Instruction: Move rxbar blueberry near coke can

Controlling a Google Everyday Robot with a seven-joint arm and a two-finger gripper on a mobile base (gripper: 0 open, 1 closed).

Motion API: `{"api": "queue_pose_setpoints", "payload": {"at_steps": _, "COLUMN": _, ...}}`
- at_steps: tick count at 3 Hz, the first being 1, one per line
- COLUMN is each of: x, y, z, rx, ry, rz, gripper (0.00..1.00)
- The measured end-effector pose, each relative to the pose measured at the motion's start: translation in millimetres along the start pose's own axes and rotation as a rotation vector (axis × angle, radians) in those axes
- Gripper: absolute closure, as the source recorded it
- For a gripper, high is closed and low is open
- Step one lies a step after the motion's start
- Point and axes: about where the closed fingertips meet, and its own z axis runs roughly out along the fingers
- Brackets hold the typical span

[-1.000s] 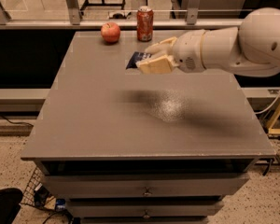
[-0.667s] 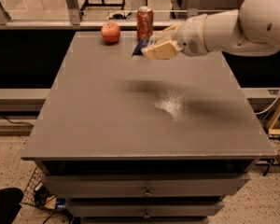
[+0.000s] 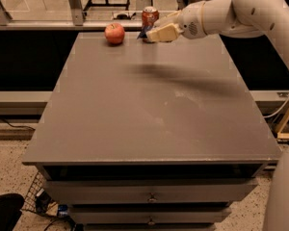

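Cream-coloured plastic fingers [image 3: 164, 32] of the gripper [image 3: 152, 31] are pinched on the rxbar blueberry [image 3: 143, 32]. We see only a dark blue sliver of the bar, poking out past the fingertips on the left. The gripper points leftward and hangs over the far edge of the table [image 3: 135, 129], with the bar held up off the surface.

Right behind the bar's exposed end stands the coke can [image 3: 149, 16], upright, red with a silver top. The blue tip overlaps the can's lower part in our view, and we cannot tell whether the two touch. The fingers cover the can's lower right side.

From the gripper, the white arm [image 3: 231, 11] runs back to the right and upward, then bends down along the right edge of the picture. Its soft dark shadow [image 3: 183, 76] lies across the grey tabletop, nearer to us than the gripper.

To the left of the can, near it but apart, a red apple [image 3: 114, 33] sits by the far edge of the table.

The tabletop is a flat grey slab with a faint pale scuff near its middle. Below its front edge we see drawers [image 3: 151, 196] with small round knobs. At the lower left, on the speckled floor [image 3: 9, 177], lie some cables [image 3: 43, 203] and a dark rounded object [image 3: 4, 215] that we cannot identify. Behind the table runs a metal rail [image 3: 38, 25] with glass panels above it.
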Motion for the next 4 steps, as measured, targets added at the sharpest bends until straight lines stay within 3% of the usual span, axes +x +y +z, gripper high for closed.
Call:
{"api": "queue_pose_setpoints", "payload": {"at_steps": 2, "x": 22, "y": -32, "z": 29, "rx": 0.010, "ry": 0.007, "rz": 0.047, "gripper": 1.00}}
{"api": "queue_pose_setpoints", "payload": {"at_steps": 4, "x": 67, "y": -56, "z": 31, "rx": 0.073, "ry": 0.025, "rz": 0.136, "gripper": 1.00}}
